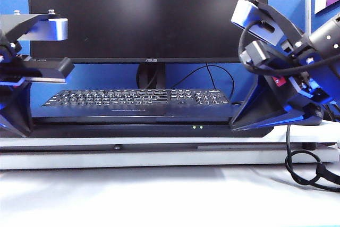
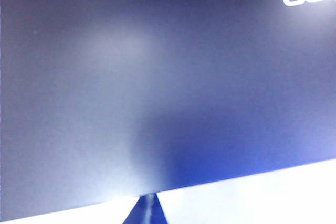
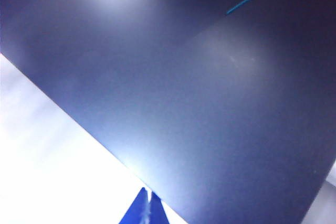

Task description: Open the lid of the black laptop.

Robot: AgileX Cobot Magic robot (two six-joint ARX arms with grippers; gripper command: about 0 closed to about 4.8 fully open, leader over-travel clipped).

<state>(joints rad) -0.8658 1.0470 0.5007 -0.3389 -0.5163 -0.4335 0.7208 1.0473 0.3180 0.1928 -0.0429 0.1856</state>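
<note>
Both hands, left hand [image 2: 147, 209] and right hand [image 3: 144, 209], pinched nearly closed, point at the shut lid's [image 2: 157, 87] front edge at twelve o'clock.

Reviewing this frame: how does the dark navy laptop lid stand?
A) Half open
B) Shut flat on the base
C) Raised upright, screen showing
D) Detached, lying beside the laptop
B: the slim black laptop lies as one flat slab, and both wrist views face the lid's logo-marked outer face, with the left end effector and right end effector just off its edge.
</note>
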